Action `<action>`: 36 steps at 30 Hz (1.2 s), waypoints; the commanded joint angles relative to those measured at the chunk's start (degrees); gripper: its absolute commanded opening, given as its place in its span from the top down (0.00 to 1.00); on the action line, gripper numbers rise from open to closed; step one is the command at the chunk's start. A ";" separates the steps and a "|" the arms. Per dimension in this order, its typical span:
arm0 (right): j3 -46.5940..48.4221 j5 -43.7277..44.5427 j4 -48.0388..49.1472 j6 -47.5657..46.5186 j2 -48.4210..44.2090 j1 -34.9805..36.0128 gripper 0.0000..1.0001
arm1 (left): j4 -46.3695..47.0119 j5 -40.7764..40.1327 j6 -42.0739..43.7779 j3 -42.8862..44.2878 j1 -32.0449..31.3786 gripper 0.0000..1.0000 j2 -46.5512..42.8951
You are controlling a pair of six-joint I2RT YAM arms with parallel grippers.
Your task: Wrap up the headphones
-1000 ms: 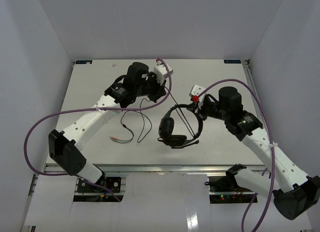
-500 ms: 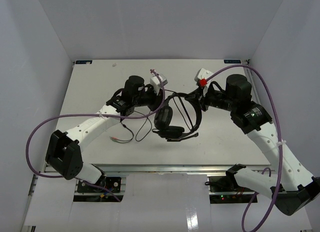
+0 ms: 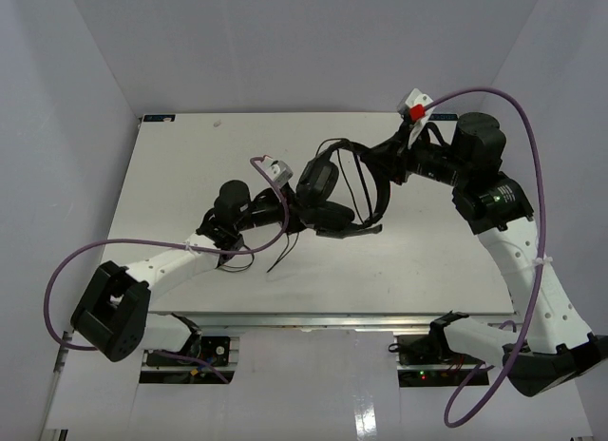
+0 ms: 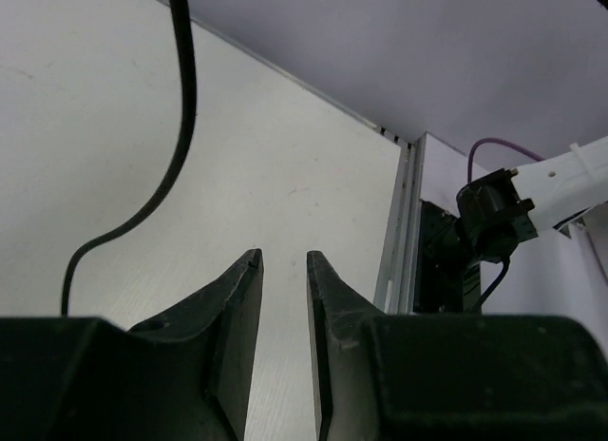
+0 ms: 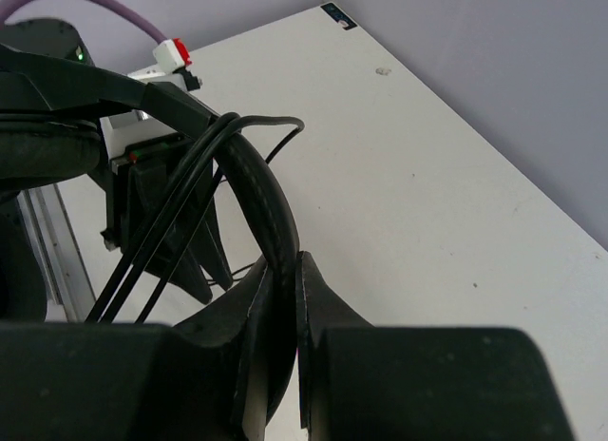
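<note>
Headphones [image 3: 337,189] held off bench [image 3: 190,165], upper middle | right fingers [image 5: 328,313] pinch headband [image 5: 261,189] | left fingers [image 4: 237,308] slightly spread, empty, cable [image 4: 180,127] hanging beside | progress: few cable strands across headband, likely mid-wrap, loose tail left to wind | containers: none seen

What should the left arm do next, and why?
Probably move the left tool over to the cable and close on it. That tool is open and empty, and the cable hangs loose just ahead of it in the left wrist view. The right tool is clamped on the headband, where some cable strands already cross.
</note>
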 commanded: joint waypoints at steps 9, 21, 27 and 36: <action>6.58 -4.71 6.12 9.70 1.07 -4.02 0.92 | 22.00 -11.42 1.27 -6.19 0.29 0.27 -3.66; 6.91 -8.63 9.76 15.26 3.03 -5.19 0.92 | 21.29 -13.46 17.10 -11.42 0.07 0.02 -8.37; 7.88 -8.56 10.25 17.05 3.39 -5.66 0.92 | 36.34 -11.99 15.05 -2.17 0.02 0.02 13.09; 9.63 -0.02 9.06 17.37 4.21 -9.14 0.92 | 43.14 -10.40 8.58 -4.67 -2.06 0.64 17.02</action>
